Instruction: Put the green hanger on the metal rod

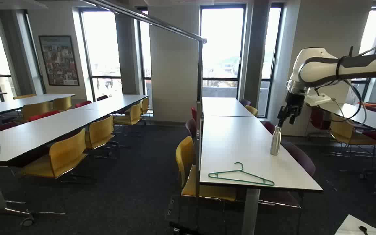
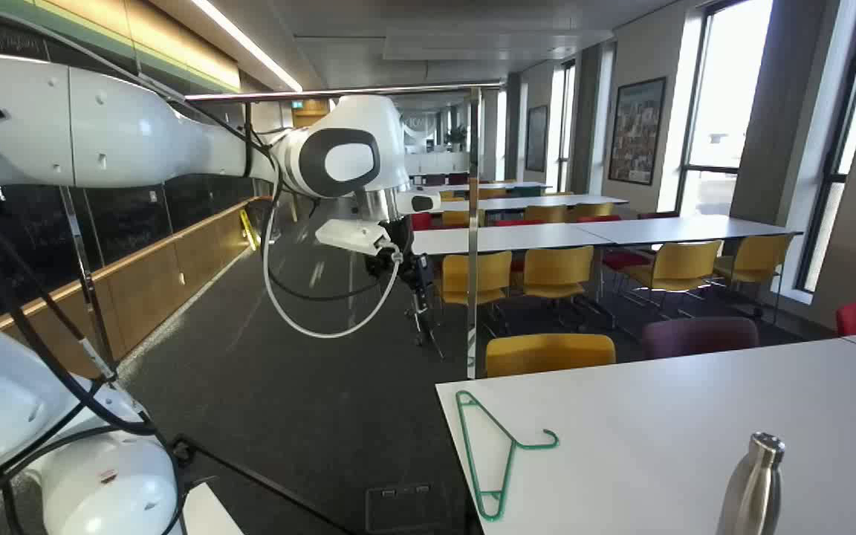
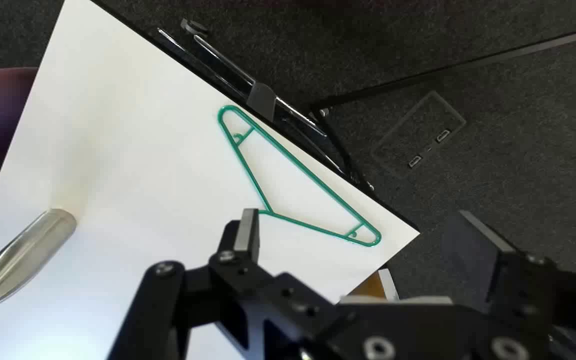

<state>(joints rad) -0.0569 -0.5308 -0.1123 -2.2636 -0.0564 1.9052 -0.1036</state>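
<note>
Green hanger (image 3: 308, 172) lies on the surface (image 1: 233, 140) near its edge, claw (image 1: 287, 121) spread and empty; I'd say grasp, lift and hooking onto metal rod (image 2: 428, 89) all remain.

In an exterior view, the hanger (image 1: 240, 180) is lying on a table (image 1: 230, 140) along the near edge; the bottle (image 1: 275, 142) is standing behind it, to the right. The rod (image 1: 155, 22) is running at height, left of that table.
</note>
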